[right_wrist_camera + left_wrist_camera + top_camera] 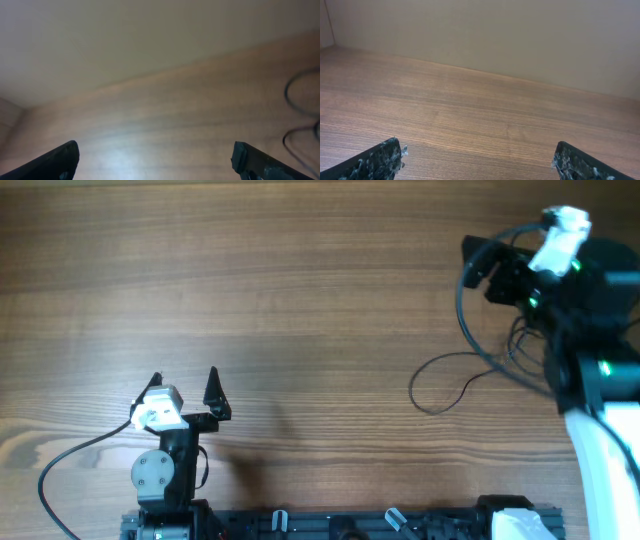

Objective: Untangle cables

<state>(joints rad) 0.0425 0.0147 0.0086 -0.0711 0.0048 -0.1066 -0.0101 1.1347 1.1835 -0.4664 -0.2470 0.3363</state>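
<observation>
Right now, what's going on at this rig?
Nothing is being handled at the moment. The thin black cables lie in a loose loop on the right side of the wooden table, partly hidden under the right arm. The right claw is open and empty, with the cables off to its right edge in the wrist view. The left claw is open too, over bare wood near its base, well away from the cables.
</observation>
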